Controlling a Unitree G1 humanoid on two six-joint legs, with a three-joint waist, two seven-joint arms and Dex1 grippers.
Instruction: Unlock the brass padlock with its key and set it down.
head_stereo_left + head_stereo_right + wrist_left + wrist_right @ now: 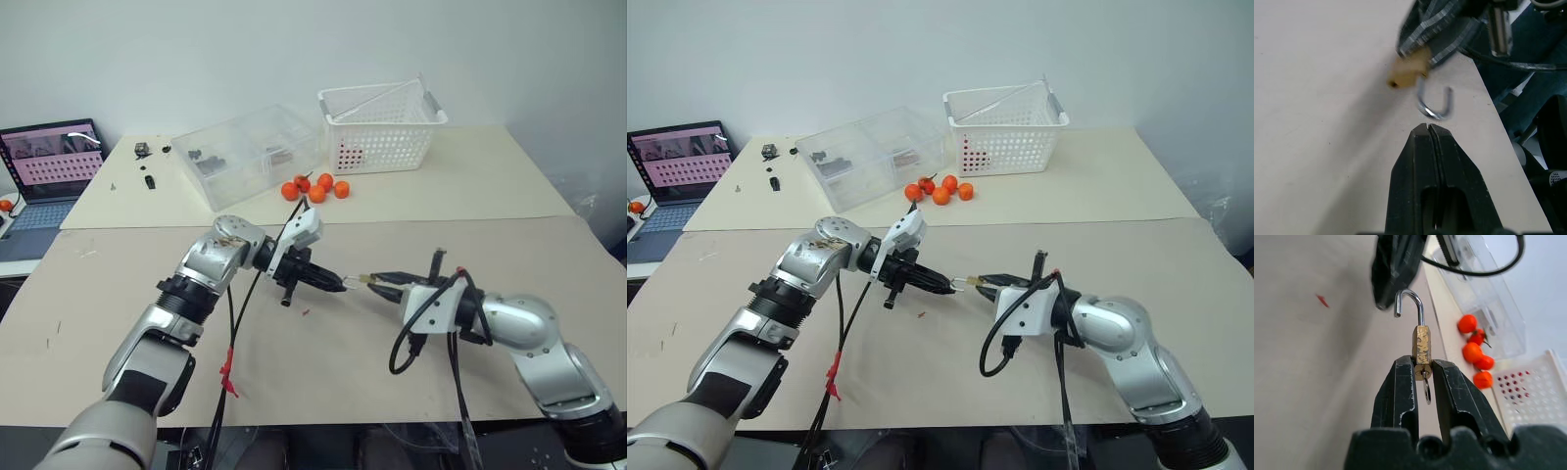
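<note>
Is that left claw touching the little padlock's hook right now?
Apart. In the left wrist view, a strip of table shows between the shut left gripper and the shackle of the padlock, which the right gripper holds.

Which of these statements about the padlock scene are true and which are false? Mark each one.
1. The right pincer holds the brass padlock by its body. True.
2. The padlock's shackle is closed. False: one end hangs free, so it is open.
3. The left pincer is shut, its tip near the shackle. True.
4. The orange-red fruits lie inside the white basket. False: they lie on the table beside it.
5. A small ring hangs below the padlock's body. True.
</note>
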